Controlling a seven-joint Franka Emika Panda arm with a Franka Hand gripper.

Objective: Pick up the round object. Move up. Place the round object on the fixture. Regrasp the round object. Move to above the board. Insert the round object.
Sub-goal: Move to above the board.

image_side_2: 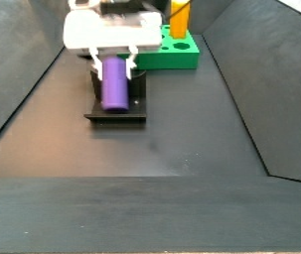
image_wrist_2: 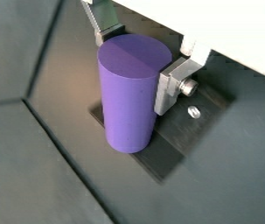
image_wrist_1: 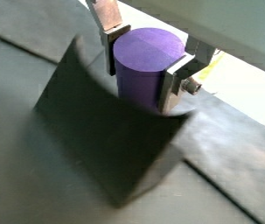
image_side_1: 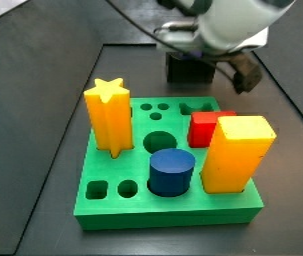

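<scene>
The round object [image_wrist_1: 144, 61] is a smooth purple cylinder, seen end-on in both wrist views [image_wrist_2: 132, 87]. My gripper [image_wrist_1: 141, 79] is shut on it, a silver finger pressed to each side [image_wrist_2: 135, 70]. In a side view the round object [image_side_2: 114, 84] rests over the dark fixture [image_side_2: 117, 114], with the gripper [image_side_2: 114, 60] on its far end. The fixture's base plate [image_wrist_2: 176, 140] lies under the cylinder. The green board [image_side_1: 127, 195] stands nearer the camera, and the gripper [image_side_1: 218, 60] hovers behind it by the fixture [image_side_1: 187, 68]; there the purple piece is hidden.
On the board stand a yellow star peg [image_side_1: 108, 115], a dark blue cylinder [image_side_1: 171, 172], a red block [image_side_1: 210, 128] and a yellow block [image_side_1: 238, 152]. Sloped dark walls enclose the floor [image_side_2: 180, 159]. The board [image_side_2: 180, 55] sits just beyond the fixture.
</scene>
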